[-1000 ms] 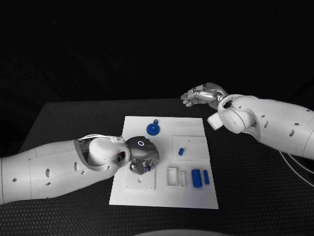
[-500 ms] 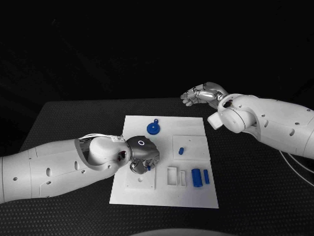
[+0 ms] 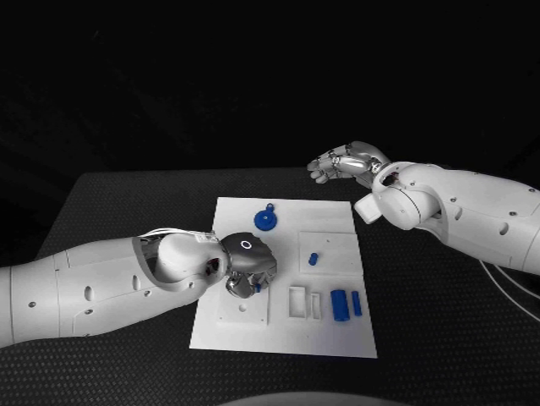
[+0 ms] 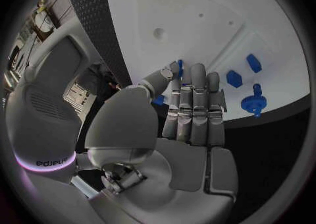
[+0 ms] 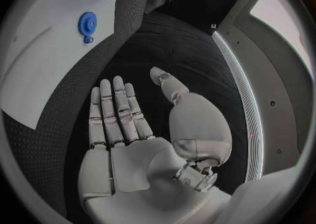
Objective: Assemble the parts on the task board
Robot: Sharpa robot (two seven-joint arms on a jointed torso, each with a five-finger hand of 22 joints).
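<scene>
Nothing has visibly shifted in the last second. Left hand [image 3: 248,269] is held above the white task board [image 3: 239,216], pinching a small blue part [image 4: 179,67] between thumb and fingertips; most of that part is hidden. Right hand [image 3: 346,161] hovers off the board at one o'clock, fingers [image 5: 113,109] straight and apart, holding nothing. Blue round part [image 3: 264,221] lies at twelve, two blue bars [image 3: 344,304] at five.

Left hand [image 3: 248,269] over task board [image 3: 337,334]

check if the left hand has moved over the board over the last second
No. The left hand stays at the same spot over the task board, just left of the white slots; the whole picture merely shifted slightly.
</scene>
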